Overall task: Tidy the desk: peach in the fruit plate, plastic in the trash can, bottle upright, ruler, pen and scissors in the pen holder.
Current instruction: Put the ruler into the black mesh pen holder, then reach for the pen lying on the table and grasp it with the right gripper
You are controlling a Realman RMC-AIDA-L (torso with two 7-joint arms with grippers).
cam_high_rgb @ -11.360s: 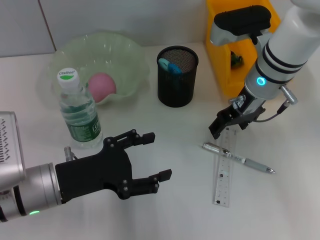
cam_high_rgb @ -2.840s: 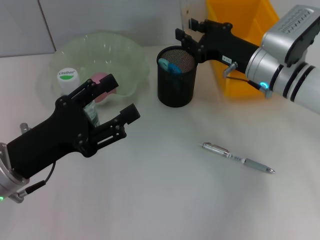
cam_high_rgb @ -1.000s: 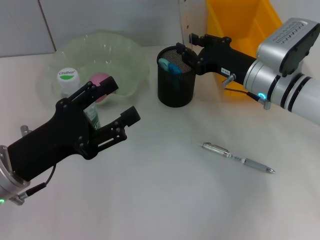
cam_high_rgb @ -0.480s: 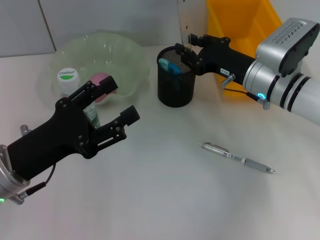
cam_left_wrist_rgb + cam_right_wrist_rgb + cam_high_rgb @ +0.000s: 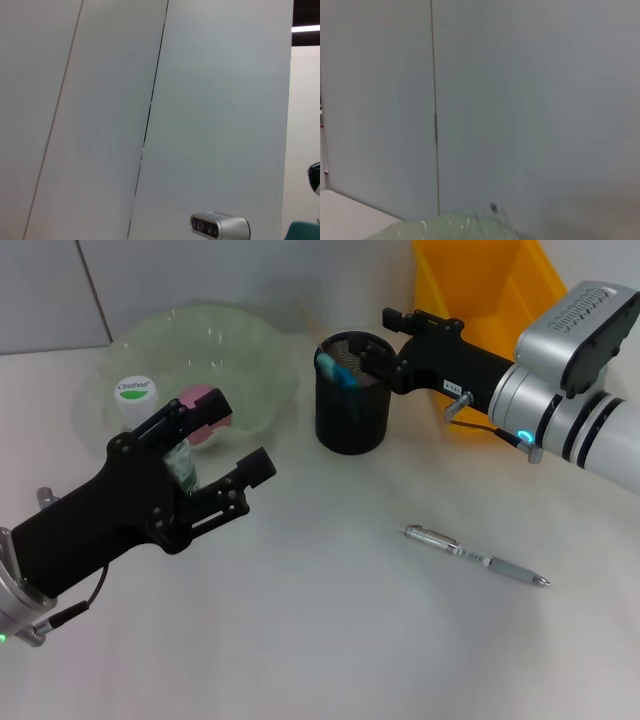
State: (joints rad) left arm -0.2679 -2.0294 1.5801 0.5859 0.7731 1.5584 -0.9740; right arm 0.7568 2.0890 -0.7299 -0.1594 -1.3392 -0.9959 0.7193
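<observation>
The black mesh pen holder (image 5: 352,405) stands at the back centre with the blue scissors handles (image 5: 335,370) inside. A faint clear strip, seemingly the ruler (image 5: 311,322), leans out of its rim toward the plate. My right gripper (image 5: 385,340) hovers open over the holder's right rim. On the table to the right lies the silver pen (image 5: 475,557). The pink peach (image 5: 198,400) rests in the green fruit plate (image 5: 245,340). The bottle (image 5: 134,396) stands upright, half hidden behind my open left gripper (image 5: 238,435). No plastic is in view.
The yellow trash can (image 5: 485,285) stands behind my right arm at the back right. In the right wrist view the plate's rim (image 5: 440,225) shows under a grey wall. The left wrist view shows wall panels and a small camera unit (image 5: 220,227).
The ruler, held upright over the pen holder half a second ago, has left my right gripper's fingers and dropped in, tilting left. My left arm rose earlier and has barely moved since.
</observation>
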